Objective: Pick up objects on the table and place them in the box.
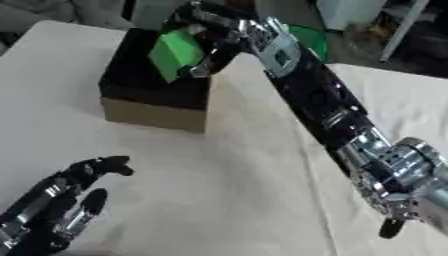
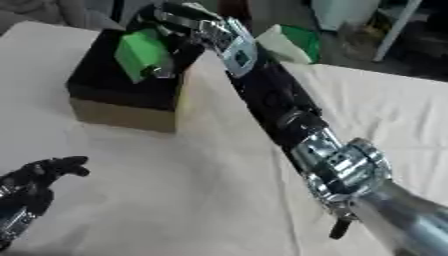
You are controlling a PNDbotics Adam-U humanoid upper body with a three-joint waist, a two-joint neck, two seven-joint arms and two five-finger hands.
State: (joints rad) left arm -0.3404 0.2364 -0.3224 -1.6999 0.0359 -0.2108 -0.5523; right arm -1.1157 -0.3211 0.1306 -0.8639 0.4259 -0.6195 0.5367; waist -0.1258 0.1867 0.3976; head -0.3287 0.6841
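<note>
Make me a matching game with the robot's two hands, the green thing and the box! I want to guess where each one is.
Things:
1. right hand
2. left hand
3. green block
4. box

Places or states:
A. rests idle near the lower left corner
B. sits on the far left part of the table, dark inside
C. reaches over the box, fingers curled
D. held above the box

Pairs: 1-C, 2-A, 3-D, 4-B

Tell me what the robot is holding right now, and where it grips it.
The right hand holds a green block by its right side, above the box. The left hand holds nothing.
</note>
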